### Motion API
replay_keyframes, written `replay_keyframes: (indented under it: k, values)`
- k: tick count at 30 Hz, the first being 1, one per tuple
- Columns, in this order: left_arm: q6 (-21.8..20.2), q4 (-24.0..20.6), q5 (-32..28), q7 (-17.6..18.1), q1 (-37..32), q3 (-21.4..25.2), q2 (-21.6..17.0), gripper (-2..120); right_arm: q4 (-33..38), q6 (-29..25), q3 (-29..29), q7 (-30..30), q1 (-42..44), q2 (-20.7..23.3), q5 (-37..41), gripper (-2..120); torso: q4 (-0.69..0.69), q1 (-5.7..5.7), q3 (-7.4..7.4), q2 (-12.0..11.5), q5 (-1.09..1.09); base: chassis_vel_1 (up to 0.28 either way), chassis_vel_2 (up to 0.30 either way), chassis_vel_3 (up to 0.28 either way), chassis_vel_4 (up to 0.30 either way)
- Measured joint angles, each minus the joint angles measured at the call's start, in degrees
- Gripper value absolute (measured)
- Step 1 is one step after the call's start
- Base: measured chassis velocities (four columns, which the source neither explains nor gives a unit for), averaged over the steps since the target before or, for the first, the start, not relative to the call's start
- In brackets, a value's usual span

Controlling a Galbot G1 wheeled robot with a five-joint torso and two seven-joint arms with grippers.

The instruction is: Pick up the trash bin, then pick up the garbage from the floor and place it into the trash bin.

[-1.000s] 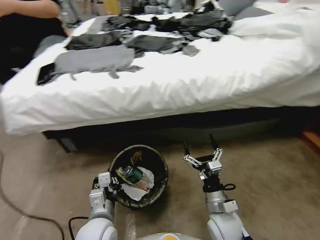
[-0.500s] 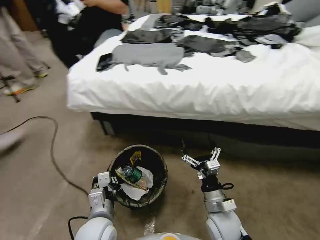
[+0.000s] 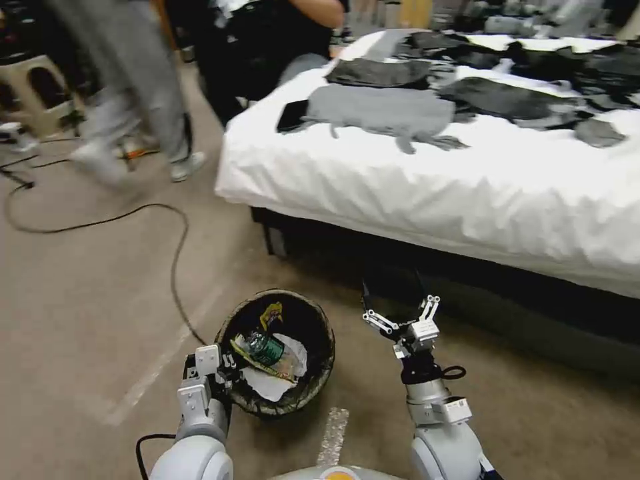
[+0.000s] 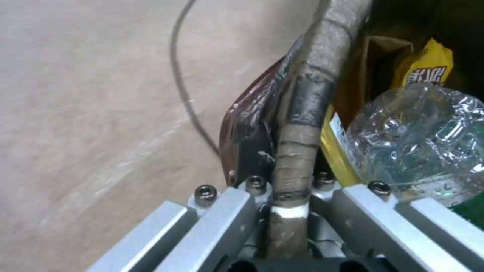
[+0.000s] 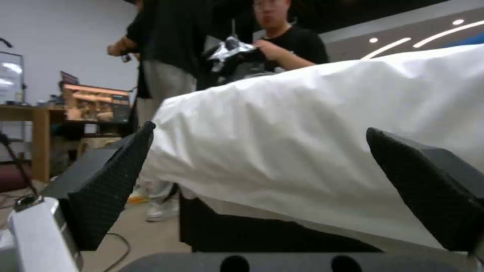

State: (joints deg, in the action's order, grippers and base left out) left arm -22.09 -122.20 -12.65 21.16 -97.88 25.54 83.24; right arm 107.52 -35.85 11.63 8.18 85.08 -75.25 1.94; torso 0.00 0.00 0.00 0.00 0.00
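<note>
Left gripper jaws clamped on the trash bin rim, right gripper jaws apart, empty

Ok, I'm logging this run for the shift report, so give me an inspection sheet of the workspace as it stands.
Surface: beige carpet floor; no loose litter seen on it.
Job's things: trash bin held off the floor, lined with a dark bag; inside lie a clear bottle with green label, a white tissue and a yellow wrapper.
Clutter: black and grey clothes on the white bed.
Grippers: left gripper clamped on the bin's rim; right gripper empty, jaws spread, raised before the bed.
Cables: black cable curling over the floor.
Surroundings: people standing beyond the bed.
</note>
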Motion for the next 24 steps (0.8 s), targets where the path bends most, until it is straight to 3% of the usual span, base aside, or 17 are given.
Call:
replay_keyframes:
  k: [24]
  values:
    - [0.1,-0.9,0.1,0.0,-0.3,0.0,-0.2,0,0.7,0.0,0.1,-1.2,0.3,0.2,0.0,100,0.0,0.0,0.0,0.0,0.0,0.125,0.125,0.12,0.12]
